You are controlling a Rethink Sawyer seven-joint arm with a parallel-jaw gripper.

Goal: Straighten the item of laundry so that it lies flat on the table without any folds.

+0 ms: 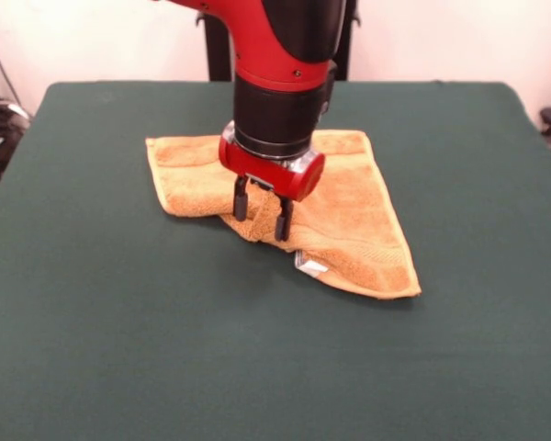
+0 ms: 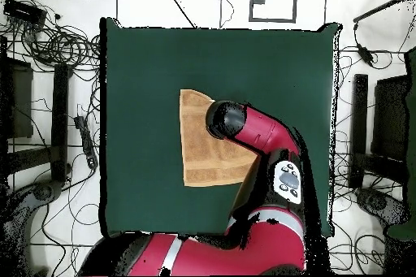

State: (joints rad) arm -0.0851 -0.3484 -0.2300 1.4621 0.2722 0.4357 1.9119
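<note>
Towel (image 1: 349,230) folded into a rough triangle, mid-table, under my gripper (image 1: 259,209).

From the front I see the two fingers (image 1: 241,198) apart, straddling a bunched ridge of cloth at the folded edge, with a white tag (image 1: 310,266) just beside them at the towel's edge. Overhead, the arm (image 2: 260,140) covers one side of the towel (image 2: 199,148); I can't see the gripper there.

Desk (image 1: 119,349) surface is open on all sides of the towel (image 1: 358,230), out to every edge and corner. Only obstruction: the arm (image 2: 260,140), overhanging the towel's middle, with its pincer (image 1: 258,213) on the folded edge.
</note>
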